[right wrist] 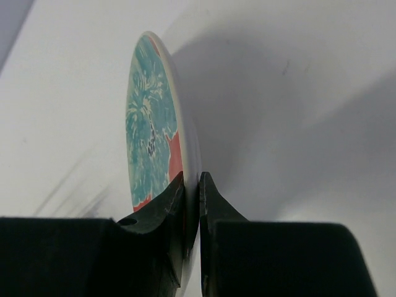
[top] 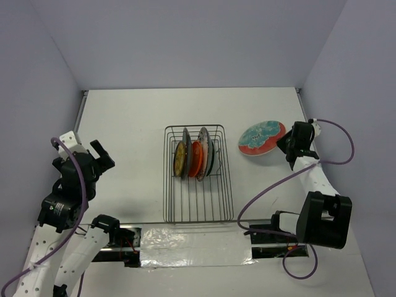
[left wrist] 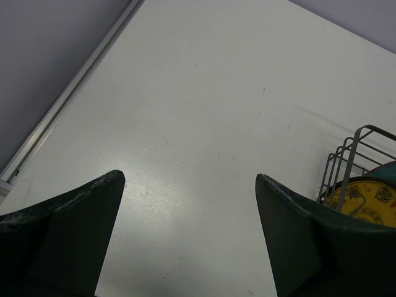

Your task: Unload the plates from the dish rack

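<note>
The wire dish rack (top: pixel 197 204) stands mid-table with several plates upright in its far half: a yellow-amber plate (top: pixel 179 159), an orange-red plate (top: pixel 195 159), grey ones and a dark teal one (top: pixel 211 154). My right gripper (top: pixel 286 143) is shut on the rim of a teal-and-red patterned plate (top: pixel 262 137), held to the right of the rack; in the right wrist view that plate (right wrist: pixel 151 130) stands edge-on between the fingers (right wrist: pixel 168 207). My left gripper (top: pixel 99 154) is open and empty at the far left. The left wrist view shows the rack corner (left wrist: pixel 352 154) and the yellow plate (left wrist: pixel 365 201).
Purple cables (top: pixel 266 192) loop from both arms. The table's left edge rail (left wrist: pixel 68 102) runs by the left gripper. Grey walls enclose the table on three sides.
</note>
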`<action>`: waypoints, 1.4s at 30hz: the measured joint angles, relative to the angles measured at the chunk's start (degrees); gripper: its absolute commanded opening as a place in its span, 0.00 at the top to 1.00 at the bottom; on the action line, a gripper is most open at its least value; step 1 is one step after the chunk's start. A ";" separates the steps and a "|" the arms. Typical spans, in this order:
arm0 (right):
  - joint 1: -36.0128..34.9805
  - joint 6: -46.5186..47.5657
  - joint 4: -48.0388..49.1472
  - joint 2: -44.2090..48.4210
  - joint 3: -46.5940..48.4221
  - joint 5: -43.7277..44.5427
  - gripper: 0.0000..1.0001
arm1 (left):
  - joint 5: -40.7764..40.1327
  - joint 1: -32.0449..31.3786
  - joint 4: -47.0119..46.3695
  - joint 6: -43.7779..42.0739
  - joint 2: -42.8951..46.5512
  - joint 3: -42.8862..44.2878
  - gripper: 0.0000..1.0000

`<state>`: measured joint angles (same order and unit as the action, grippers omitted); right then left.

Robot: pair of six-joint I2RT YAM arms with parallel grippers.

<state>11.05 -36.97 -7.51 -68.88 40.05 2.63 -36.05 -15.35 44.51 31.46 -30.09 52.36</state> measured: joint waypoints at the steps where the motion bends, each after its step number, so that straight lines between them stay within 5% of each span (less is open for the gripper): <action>1: 0.22 0.15 2.05 -0.33 -0.37 -0.17 1.00 | 0.07 -0.11 0.00 0.00 0.26 -0.02 0.00; 8: 6.01 -3.28 17.44 -5.66 -6.05 -5.16 0.68 | 0.44 -0.17 -0.33 -0.09 0.52 -0.13 0.00; 12: 9.27 -6.12 24.20 -12.33 -7.39 -9.64 0.58 | 0.48 -0.20 -0.46 -0.15 0.33 -0.22 0.00; 13: 9.53 -6.71 25.57 -13.35 -7.78 -10.64 0.52 | 0.55 -0.20 -0.48 -0.17 0.33 -0.24 0.00; 14: 9.60 -7.17 26.64 -13.99 -8.20 -11.63 0.36 | 0.57 -0.20 -0.50 -0.20 0.33 -0.24 0.00; 18: 9.31 -7.69 28.33 -14.16 -8.72 -14.82 0.18 | 0.63 -0.22 -0.68 -0.22 0.28 -0.24 0.00; 20: 8.72 -7.41 26.34 -13.42 -8.55 -14.51 0.01 | 0.66 -0.22 -0.79 -0.22 0.22 -0.24 0.00; 26: 3.19 -3.37 6.45 -3.78 -4.28 -3.02 0.00 | 0.83 -0.24 -0.92 -0.24 -0.13 -0.24 0.00; 30: -9.09 0.46 -4.59 8.33 1.88 11.04 0.00 | 0.94 -0.24 -1.18 -0.31 -0.76 -0.24 0.00; 34: -20.06 5.42 -10.69 13.60 12.72 13.40 0.00 | 0.98 -0.24 -1.22 -0.81 -1.62 -0.24 0.01; 42: -52.24 10.01 -29.70 -1.84 39.98 23.65 0.05 | 0.92 -0.24 -1.20 -1.20 -1.79 -0.24 0.01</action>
<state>-41.19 -26.96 -37.21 -70.72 80.03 26.28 -35.14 -15.59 43.31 30.26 -31.88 52.12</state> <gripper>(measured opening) 0.973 0.995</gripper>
